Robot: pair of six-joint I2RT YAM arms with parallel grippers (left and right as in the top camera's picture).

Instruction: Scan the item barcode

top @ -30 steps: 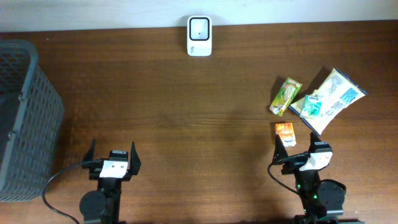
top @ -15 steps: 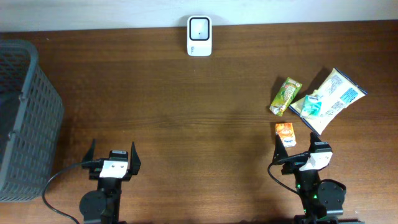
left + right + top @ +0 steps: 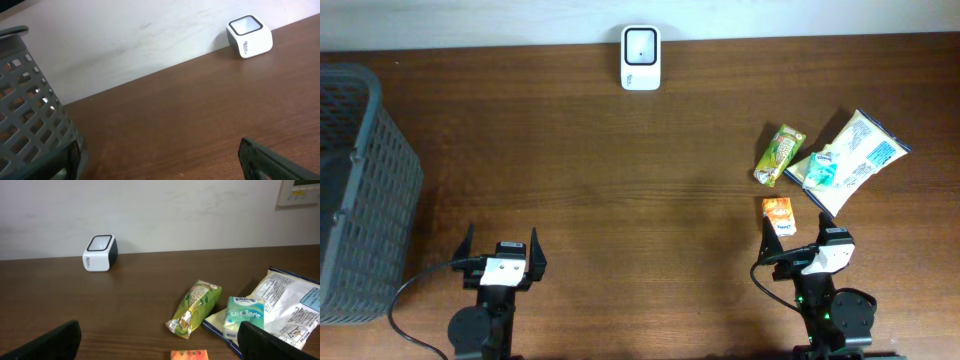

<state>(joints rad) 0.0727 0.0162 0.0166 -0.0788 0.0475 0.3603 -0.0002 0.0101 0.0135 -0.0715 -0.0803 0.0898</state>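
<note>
- Our right gripper (image 3: 806,240) has its fingers spread wide and holds nothing.
- The orange packet (image 3: 779,215) lies on the table (image 3: 620,170) just beyond those fingers, towards the left one.
- Our left gripper (image 3: 500,245) is equally wide and empty, well apart from every item.
- The green snack bar (image 3: 780,154), tissue pack (image 3: 823,167) and bag (image 3: 860,155) lie farther away on the right.
- The scanner (image 3: 641,58) stands at the far edge.
</note>
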